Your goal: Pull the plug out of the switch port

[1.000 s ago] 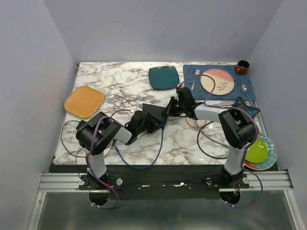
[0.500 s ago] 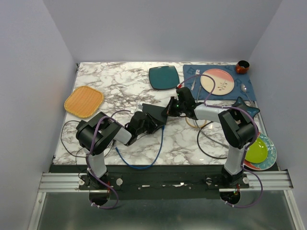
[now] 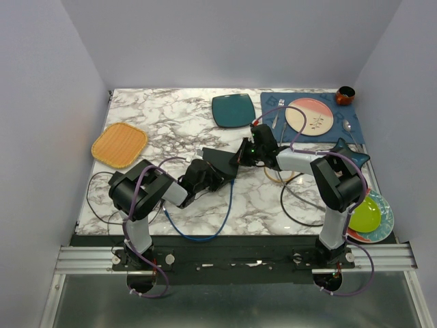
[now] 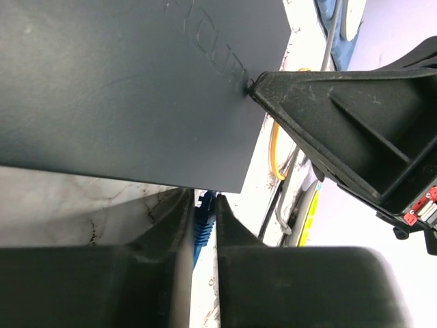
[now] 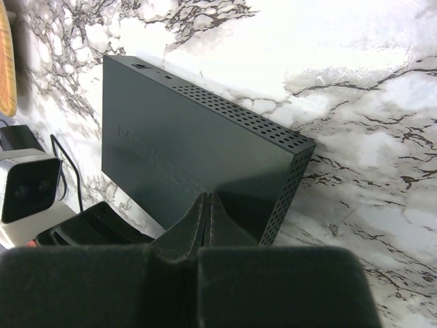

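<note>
Over the last second almost nothing has shifted from above: both arms and the switch [image 4: 123,89] lie where they were. The left gripper [image 4: 203,198] is closed, with the blue plug [image 4: 202,229] at the switch's near edge, right at its tips. The right gripper [image 5: 207,199] is fully closed and holds nothing; its tips press down on the switch's flat top, close to the perforated side wall. The switch lies flat on the marble table [image 3: 171,116], between the two grippers and touching both.

To the right of the right gripper a placemat [image 3: 270,102] carries a pink plate [image 3: 308,116], with a fork [image 3: 277,117] and a spoon [image 3: 349,127] on either side of it. A cup [image 3: 345,95] stands at the placemat's far corner; its contents cannot be seen. On the near side of that gripper, by the table's right edge, a green plate [image 3: 364,215] sits in a larger plate [image 3: 388,219]. A teal plate [image 3: 233,110] lies beyond the right gripper, apart from the switch.

The blue cable [image 3: 198,239] runs from the plug, in front of the left gripper, and loops to the table's near edge. A yellow cable [image 4: 273,150] lies just past the switch's corner, under the right gripper. Bare marble opens beyond and to the left of the left gripper, as far as an orange mat [image 3: 119,145] by the left edge
</note>
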You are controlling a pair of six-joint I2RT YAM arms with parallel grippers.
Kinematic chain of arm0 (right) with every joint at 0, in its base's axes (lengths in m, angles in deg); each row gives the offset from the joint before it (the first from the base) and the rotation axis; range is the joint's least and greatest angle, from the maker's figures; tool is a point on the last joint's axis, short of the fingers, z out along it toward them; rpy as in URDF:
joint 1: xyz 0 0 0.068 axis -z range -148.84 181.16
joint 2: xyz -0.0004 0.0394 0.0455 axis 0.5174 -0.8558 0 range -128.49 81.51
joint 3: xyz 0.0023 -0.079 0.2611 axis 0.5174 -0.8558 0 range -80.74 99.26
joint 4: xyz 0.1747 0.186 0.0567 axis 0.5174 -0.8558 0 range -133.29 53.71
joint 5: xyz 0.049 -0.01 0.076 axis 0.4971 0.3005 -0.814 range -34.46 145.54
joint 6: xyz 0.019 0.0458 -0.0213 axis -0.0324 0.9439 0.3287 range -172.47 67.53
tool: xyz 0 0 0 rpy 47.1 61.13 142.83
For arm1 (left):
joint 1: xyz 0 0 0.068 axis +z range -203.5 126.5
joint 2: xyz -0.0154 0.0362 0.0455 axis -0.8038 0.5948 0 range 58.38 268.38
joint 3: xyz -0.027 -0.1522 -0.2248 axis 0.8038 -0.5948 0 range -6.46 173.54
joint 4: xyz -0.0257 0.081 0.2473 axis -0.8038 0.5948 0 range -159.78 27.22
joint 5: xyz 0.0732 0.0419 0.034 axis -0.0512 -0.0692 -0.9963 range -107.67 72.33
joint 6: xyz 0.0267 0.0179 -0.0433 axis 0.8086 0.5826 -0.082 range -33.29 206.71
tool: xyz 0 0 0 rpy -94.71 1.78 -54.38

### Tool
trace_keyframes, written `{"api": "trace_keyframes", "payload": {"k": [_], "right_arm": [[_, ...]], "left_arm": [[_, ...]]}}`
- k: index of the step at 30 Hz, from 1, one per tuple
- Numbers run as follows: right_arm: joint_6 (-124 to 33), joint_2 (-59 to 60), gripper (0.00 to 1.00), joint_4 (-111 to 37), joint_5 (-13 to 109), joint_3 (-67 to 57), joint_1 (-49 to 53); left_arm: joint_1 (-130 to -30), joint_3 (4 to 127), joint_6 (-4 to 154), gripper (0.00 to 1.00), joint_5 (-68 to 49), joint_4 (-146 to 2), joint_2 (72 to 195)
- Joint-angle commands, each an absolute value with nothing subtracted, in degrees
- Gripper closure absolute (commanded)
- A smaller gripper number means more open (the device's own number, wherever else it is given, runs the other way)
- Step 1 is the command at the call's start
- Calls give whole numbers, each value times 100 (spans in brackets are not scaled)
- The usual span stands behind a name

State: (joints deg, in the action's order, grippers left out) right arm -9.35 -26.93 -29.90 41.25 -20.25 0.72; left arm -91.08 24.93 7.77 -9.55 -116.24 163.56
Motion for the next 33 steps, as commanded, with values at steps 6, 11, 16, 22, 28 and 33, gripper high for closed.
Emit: {"api": "trace_keyframes", "payload": {"k": [6, 11, 16, 22, 28, 33], "right_arm": [[-1133, -3046, 99, -3866, 4543, -2300, 57], [-1168, -2774, 99, -3945, 4604, -2291, 57], [-1326, -2282, 99, -4112, 4701, -2352, 48], [-1476, -1807, 99, -4349, 4833, -2501, -74], [-1432, -1684, 99, -4376, 4824, -2704, -180], [-1406, -1701, 99, -4358, 4824, -2739, -303]], "left_arm": [[-9208, 2430, 963, 100, -949, -10836, 16631], [-9191, 2333, 972, 100, -914, -11082, 16710], [-9164, 2254, 928, 100, -888, -11433, 16824], [-9156, 2280, 884, 100, -844, -11522, 16921], [-9138, 2333, 919, 100, -844, -11443, 16886], [-9147, 2315, 919, 100, -844, -11460, 16885]]}}
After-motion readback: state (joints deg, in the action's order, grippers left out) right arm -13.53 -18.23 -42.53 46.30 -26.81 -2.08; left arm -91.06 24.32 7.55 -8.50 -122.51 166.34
